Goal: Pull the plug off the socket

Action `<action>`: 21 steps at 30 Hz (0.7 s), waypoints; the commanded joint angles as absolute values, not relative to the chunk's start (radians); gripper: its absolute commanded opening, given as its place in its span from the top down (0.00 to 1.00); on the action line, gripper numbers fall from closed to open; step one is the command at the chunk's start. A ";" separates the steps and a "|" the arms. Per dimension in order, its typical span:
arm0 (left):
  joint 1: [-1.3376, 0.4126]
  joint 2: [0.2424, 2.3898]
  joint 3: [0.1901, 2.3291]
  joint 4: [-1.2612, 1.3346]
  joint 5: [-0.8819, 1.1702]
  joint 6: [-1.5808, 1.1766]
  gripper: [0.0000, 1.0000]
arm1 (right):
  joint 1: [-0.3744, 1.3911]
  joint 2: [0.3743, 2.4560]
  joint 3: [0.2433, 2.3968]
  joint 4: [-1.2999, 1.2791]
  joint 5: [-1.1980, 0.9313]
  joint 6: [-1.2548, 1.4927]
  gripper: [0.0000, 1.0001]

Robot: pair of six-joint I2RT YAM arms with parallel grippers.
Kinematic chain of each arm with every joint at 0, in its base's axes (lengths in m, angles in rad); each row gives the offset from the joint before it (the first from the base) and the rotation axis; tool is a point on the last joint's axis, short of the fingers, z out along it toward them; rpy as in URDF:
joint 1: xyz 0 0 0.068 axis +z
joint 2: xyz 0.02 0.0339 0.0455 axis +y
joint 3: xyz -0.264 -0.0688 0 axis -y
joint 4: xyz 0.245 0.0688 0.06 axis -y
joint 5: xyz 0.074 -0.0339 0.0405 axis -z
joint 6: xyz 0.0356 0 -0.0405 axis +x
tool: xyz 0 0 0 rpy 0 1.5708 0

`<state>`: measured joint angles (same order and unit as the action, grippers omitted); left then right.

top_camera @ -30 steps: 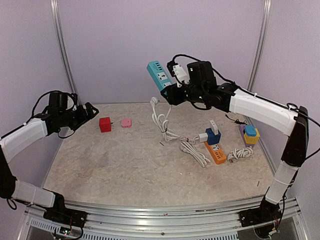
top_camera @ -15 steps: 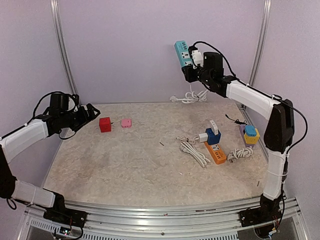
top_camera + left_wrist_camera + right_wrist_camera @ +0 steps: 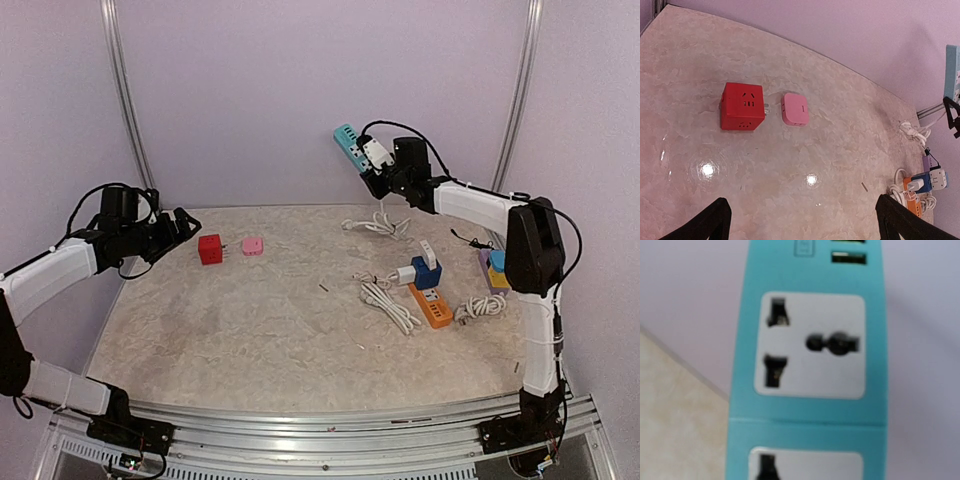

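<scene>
Up at the back the right gripper (image 3: pixel 379 179) clamps the teal strip (image 3: pixel 347 142), no plug on it; the left gripper (image 3: pixel 801 202) hangs spread wide near the red cube (image 3: pixel 742 106).

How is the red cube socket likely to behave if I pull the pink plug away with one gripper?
The red cube socket sits flat on a square face, so it probably won't roll. The table shows glossy glare, but the cube should stay put, as its prongs end short of the pink plug. Bracing it seems needless.
</scene>
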<state>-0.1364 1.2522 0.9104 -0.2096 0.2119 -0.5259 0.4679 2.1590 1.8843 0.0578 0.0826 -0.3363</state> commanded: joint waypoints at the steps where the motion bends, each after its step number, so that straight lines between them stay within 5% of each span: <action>1: -0.143 1.258 0.917 -0.209 0.212 -0.511 0.01 | 0.462 2.246 1.938 0.074 -0.011 -0.388 1.00; 21: -0.143 1.235 0.902 -0.223 0.206 -0.497 0.01 | 0.509 2.521 2.111 -0.035 -0.150 -0.263 0.78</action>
<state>-0.1368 1.2518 0.9104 -0.2111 0.2100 -0.5144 0.4870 2.4626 2.0682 -0.0063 -0.1455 -0.2985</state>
